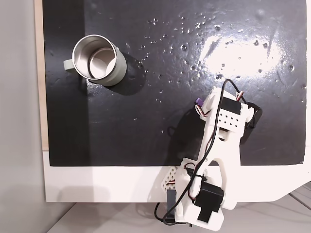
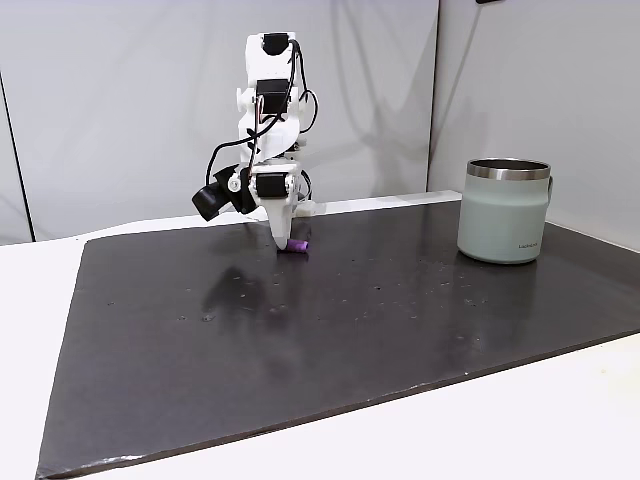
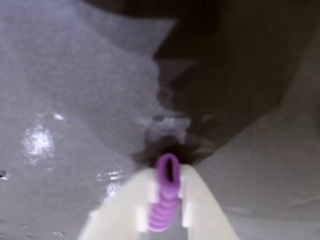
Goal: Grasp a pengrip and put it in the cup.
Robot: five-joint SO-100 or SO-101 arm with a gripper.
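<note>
The pengrip point(image 3: 167, 192) is a tiny ribbed purple tube. In the wrist view it sits pinched between my two white fingers point(image 3: 131, 200), with its open end sticking out past the tips. My gripper point(image 2: 285, 240) points straight down at the black mat, and the pengrip point(image 2: 298, 246) shows at its tip, at mat level. From above, the pengrip point(image 1: 198, 102) peeks out beside the arm's head. The cup point(image 1: 98, 60) is a pale grey-green mug with a steel interior, standing upright at the mat's far left in that view; the cup point(image 2: 505, 210) is well apart from the gripper.
A black mat point(image 1: 160, 121) covers most of the white table, with specks and glare on it. The arm's base point(image 1: 204, 194) stands at the mat's near edge in the view from above. A pale wall stands behind the arm.
</note>
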